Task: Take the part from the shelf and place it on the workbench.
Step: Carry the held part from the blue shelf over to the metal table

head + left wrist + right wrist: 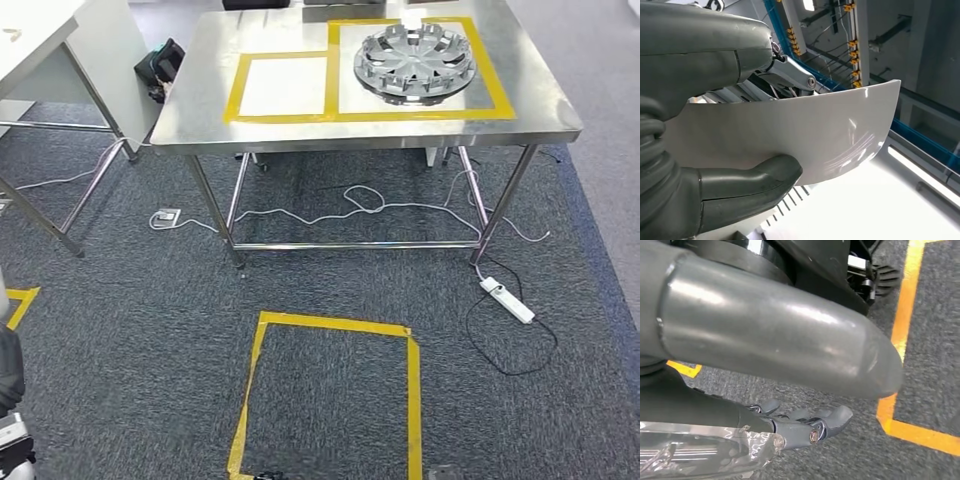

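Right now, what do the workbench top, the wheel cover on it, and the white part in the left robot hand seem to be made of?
Workbench: probably stainless steel, brushed, with soft streaky reflections.
Wheel cover: silver-grey and glossy; painted plastic or metal, the look leaves it open.
White part: a thin curved panel, glossy white with sharp light highlights; probably painted or moulded plastic, possibly painted sheet metal. The left robot hand holds it.

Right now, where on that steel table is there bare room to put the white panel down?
The left taped rectangle is bare, bordered by yellow tape and the hubcap square. The right square is crowded.
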Controlling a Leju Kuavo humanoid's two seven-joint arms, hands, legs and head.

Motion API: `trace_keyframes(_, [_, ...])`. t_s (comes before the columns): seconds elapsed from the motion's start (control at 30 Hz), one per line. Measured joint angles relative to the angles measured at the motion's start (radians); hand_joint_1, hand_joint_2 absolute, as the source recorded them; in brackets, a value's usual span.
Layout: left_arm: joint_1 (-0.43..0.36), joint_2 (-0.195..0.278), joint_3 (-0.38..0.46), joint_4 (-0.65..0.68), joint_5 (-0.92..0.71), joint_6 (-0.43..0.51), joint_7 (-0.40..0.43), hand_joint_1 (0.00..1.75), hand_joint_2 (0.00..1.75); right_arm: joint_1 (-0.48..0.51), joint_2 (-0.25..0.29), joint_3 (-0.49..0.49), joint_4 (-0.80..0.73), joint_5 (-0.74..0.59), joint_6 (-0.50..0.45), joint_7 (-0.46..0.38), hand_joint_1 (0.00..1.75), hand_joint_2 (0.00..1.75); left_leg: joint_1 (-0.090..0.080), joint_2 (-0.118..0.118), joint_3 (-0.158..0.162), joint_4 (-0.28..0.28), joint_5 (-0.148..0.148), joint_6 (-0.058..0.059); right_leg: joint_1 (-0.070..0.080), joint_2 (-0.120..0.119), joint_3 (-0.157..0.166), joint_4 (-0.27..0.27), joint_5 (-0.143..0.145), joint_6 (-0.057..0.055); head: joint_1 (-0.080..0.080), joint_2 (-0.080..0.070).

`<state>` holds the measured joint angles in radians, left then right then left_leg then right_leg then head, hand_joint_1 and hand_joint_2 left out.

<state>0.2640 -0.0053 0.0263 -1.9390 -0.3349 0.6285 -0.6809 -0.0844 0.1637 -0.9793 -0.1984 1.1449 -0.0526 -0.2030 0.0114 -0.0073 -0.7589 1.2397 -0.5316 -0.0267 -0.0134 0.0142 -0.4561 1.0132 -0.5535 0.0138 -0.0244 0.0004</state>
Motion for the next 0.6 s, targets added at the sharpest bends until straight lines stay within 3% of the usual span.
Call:
trace_keyframes(0.1, [0.002,0.000,0.000,0.000,0.000,-0.001,0.000,1.75,1.75,0.000,0.001,0.000,0.001,0.000,0.002,0.000,0.00,0.00,-0.022,0.003,0.025,-0.178,0.160,0.030,0.007,0.001,0.046,-0.015,-0.043,0.003,0.000,0.000])
trace_keyframes(0.13, [0.004,0.001,0.000,0.000,0.000,-0.002,0.001,1.75,1.75,0.000,0.001,0.000,0.001,0.000,0.002,0.000,0.00,0.00,-0.026,0.003,0.031,-0.217,0.194,0.034,0.011,0.001,0.063,-0.024,-0.055,0.005,0.000,0.000])
trace_keyframes(0.17, [0.004,0.001,0.000,0.000,0.000,-0.002,0.002,1.75,1.75,-0.002,0.002,0.000,0.001,0.000,0.003,0.000,0.00,0.00,-0.028,0.002,0.036,-0.237,0.200,0.035,0.014,0.001,0.083,-0.032,-0.060,0.008,0.000,0.000])
trace_keyframes(0.23, [0.004,0.000,0.000,0.000,0.000,-0.003,0.003,1.75,1.75,-0.005,0.000,0.000,-0.001,0.000,0.003,0.000,0.00,0.00,-0.023,-0.004,0.065,-0.244,0.180,0.038,0.017,-0.002,0.114,-0.036,-0.056,0.016,0.004,0.000])
trace_keyframes(0.27, [0.004,0.000,0.000,0.000,0.000,-0.003,0.003,1.75,1.75,-0.007,-0.001,0.000,-0.002,0.000,0.003,-0.001,0.00,0.00,-0.022,-0.005,0.084,-0.245,0.171,0.043,0.018,-0.004,0.105,-0.006,-0.049,0.021,0.006,0.000])
trace_keyframes(0.33, [0.004,0.000,0.001,0.000,0.000,-0.002,0.003,1.75,1.75,-0.012,-0.001,0.000,-0.002,0.000,0.003,-0.001,0.00,0.00,-0.021,-0.005,0.119,-0.247,0.149,0.052,0.018,-0.007,0.030,0.117,-0.062,0.027,0.011,0.000])
trace_keyframes(0.4, [0.004,0.000,0.001,0.000,0.000,-0.002,0.003,1.75,1.75,-0.011,-0.001,0.000,-0.002,0.000,0.003,0.000,0.00,0.00,-0.022,-0.006,0.149,-0.247,0.121,0.058,0.020,-0.007,-0.071,0.229,-0.133,0.028,0.014,0.000])
trace_keyframes(0.47, [0.005,-0.001,0.001,0.000,0.000,-0.002,0.003,1.75,1.75,-0.007,-0.001,0.000,-0.002,0.002,0.004,0.000,0.00,0.00,-0.025,-0.010,0.190,-0.247,0.088,0.061,0.022,-0.007,-0.138,0.240,-0.210,0.024,0.018,0.000])
trace_keyframes(0.5, [0.006,-0.001,0.001,0.000,0.000,-0.002,0.003,1.75,1.75,-0.004,-0.001,0.000,-0.002,0.003,0.004,0.000,0.00,0.00,-0.028,-0.012,0.214,-0.247,0.070,0.062,0.023,-0.007,-0.158,0.212,-0.210,0.020,0.020,0.000])
trace_keyframes(0.53, [0.007,-0.001,0.001,0.000,0.000,-0.002,0.003,1.75,1.75,-0.001,-0.001,0.000,-0.002,0.004,0.004,0.000,0.00,0.00,-0.030,-0.013,0.234,-0.248,0.052,0.063,0.025,-0.006,-0.173,0.168,-0.162,0.013,0.021,0.000])
trace_keyframes(0.6, [0.008,-0.001,0.001,0.001,-0.001,-0.003,0.003,1.75,1.75,0.007,-0.002,0.000,-0.001,0.004,0.004,0.001,0.00,0.00,-0.036,-0.016,0.270,-0.246,0.019,0.062,0.031,-0.004,-0.197,0.077,0.021,-0.002,0.018,0.000])
